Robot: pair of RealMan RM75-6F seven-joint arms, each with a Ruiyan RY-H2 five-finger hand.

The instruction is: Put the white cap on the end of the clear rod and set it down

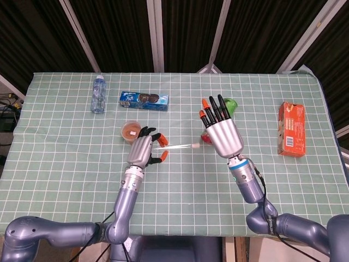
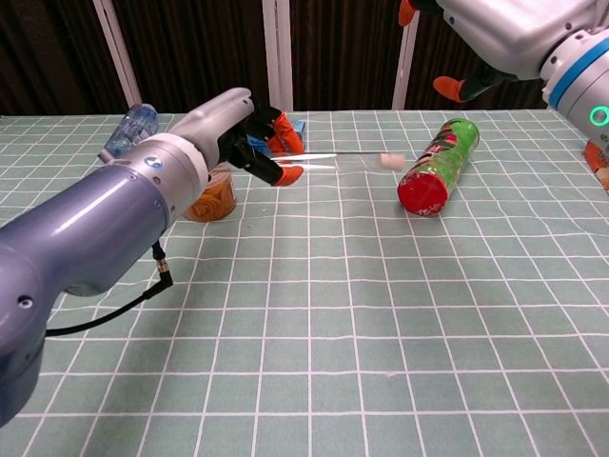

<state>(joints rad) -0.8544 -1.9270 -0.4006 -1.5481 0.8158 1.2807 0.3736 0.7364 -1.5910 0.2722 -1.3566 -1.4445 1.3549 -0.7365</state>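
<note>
My left hand [image 1: 145, 150] pinches the clear rod [image 1: 177, 147] by its left end, and the rod points right, roughly level above the table. The small white cap [image 1: 195, 146] sits on the rod's far right end. From the chest view, the same left hand [image 2: 238, 129] holds the rod [image 2: 338, 155] with the cap [image 2: 390, 160] at its tip, close to the green can. My right hand [image 1: 221, 130] hovers just right of the cap with its fingers spread upward and nothing in it. In the chest view, only part of the right hand [image 2: 500, 38] shows at the top right.
A green can with a red lid [image 2: 436, 169] lies on its side behind the right hand. An orange cup [image 1: 131, 131] stands just behind the left hand. Further back are a water bottle [image 1: 98, 94] and a blue cookie pack [image 1: 144, 99]. An orange box [image 1: 292, 129] lies at the right.
</note>
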